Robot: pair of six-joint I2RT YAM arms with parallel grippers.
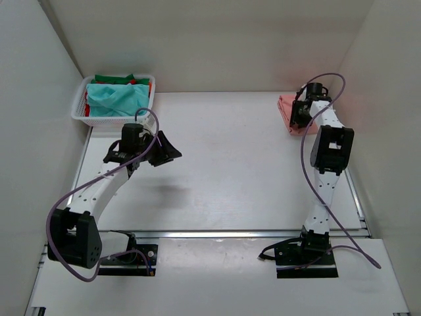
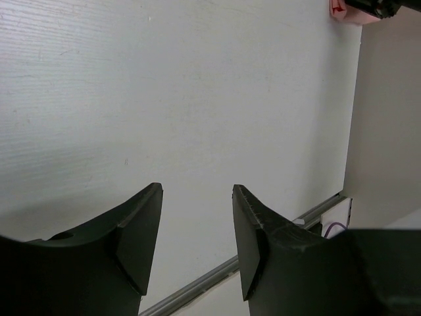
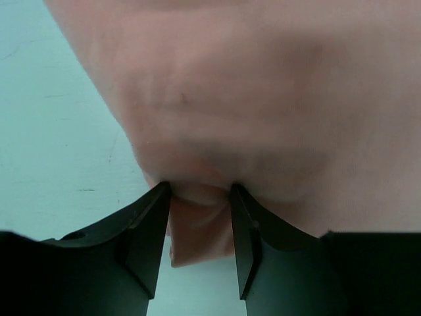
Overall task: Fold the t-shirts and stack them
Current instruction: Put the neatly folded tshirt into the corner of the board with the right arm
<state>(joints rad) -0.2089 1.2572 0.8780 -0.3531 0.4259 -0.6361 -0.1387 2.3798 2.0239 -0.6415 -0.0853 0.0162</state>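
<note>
Left gripper (image 2: 197, 191): mid-left, jaws apart with nothing between them, hanging over bare table (image 1: 230, 171), well apart from any cloth. Right gripper (image 3: 200, 187): far right, fingers part open around a bunched fold of the pink shirt (image 3: 276, 99), which lies on the table near the right wall (image 1: 388, 99) and is partly covered from above by the arm's own wrist. Basket (image 1: 79, 110): far left corner, teal shirt (image 1: 118, 99) on top, green shirt (image 1: 110, 79) and red shirt (image 1: 136, 82) showing at its back edge.
</note>
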